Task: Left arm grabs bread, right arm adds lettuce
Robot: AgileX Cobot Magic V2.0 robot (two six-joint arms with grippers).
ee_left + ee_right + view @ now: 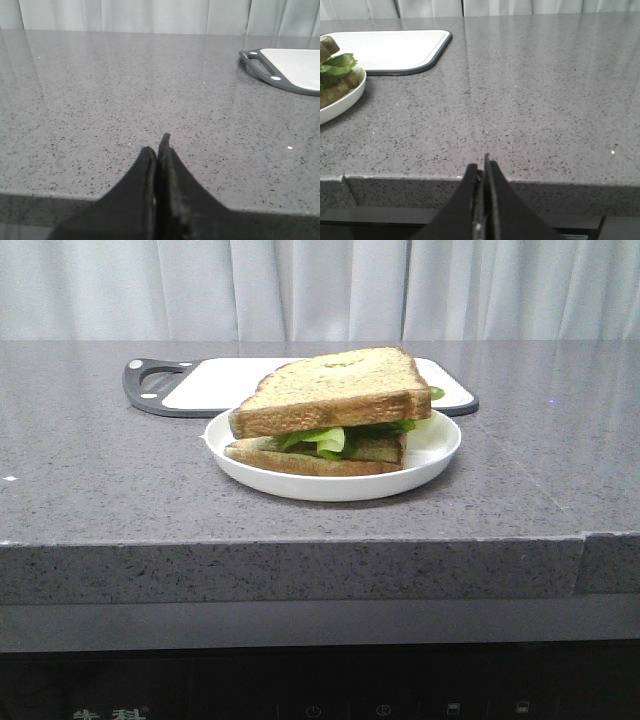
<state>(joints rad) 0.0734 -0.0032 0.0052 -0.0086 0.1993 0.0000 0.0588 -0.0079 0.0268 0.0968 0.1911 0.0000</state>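
Note:
A thick toast slice, the bread (pixel 335 390), lies on top of green lettuce (pixel 325 438) and a thinner lower slice (pixel 320 457) on a white plate (pixel 440 445). The lettuce (pixel 337 67) and plate (pixel 340 102) also show at the edge of the right wrist view. Neither arm shows in the front view. My left gripper (pixel 157 147) is shut and empty, over the counter's front edge, left of the plate. My right gripper (pixel 481 167) is shut and empty, at the counter's front edge, right of the plate.
A white cutting board (pixel 210 380) with a dark rim and handle (pixel 150 380) lies behind the plate; it shows in the left wrist view (pixel 295 67) and right wrist view (pixel 395 47). A grey speckled counter (pixel 100 470) ends in a front edge (pixel 300 540). Curtains hang behind.

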